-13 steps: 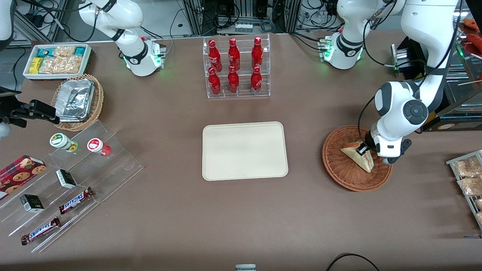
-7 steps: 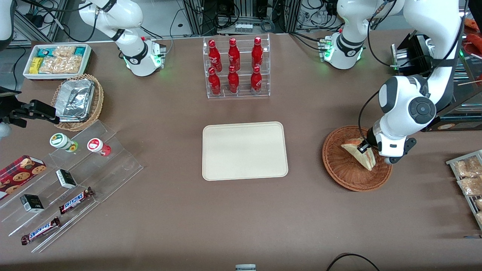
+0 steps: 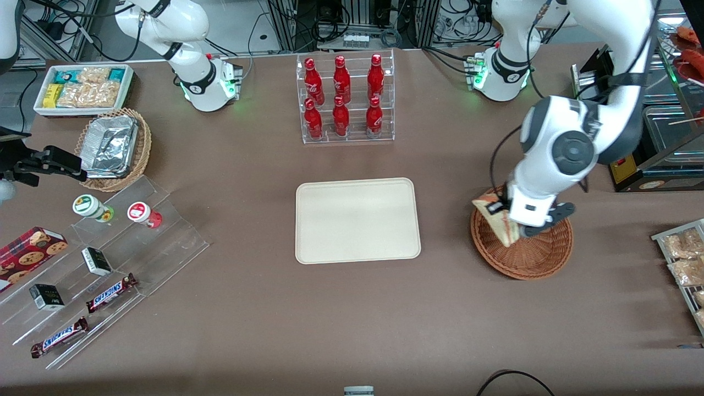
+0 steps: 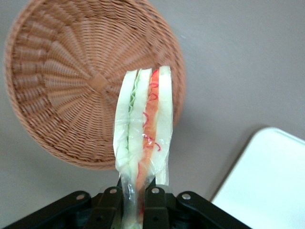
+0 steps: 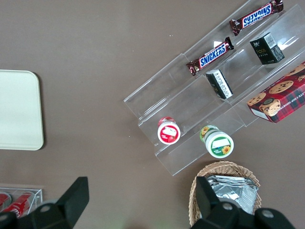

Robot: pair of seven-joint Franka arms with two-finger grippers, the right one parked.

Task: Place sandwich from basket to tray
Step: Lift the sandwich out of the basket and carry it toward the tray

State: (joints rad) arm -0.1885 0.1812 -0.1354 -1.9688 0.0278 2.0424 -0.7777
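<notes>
Lifted since earlier – left gripper (image 4: 135,202) pinching the wrapped triangular sandwich wedge (image 3: 498,221) by its edge, hanging above the reddish-brown round wicker basket's (image 3: 536,258) rim nearest the cream rectangular tray (image 3: 357,220), tray sitting bare.

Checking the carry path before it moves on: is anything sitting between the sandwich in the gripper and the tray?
Nothing visible. The gripper holds the sandwich above the basket rim nearest the tray; only bare table lies between them.
</notes>
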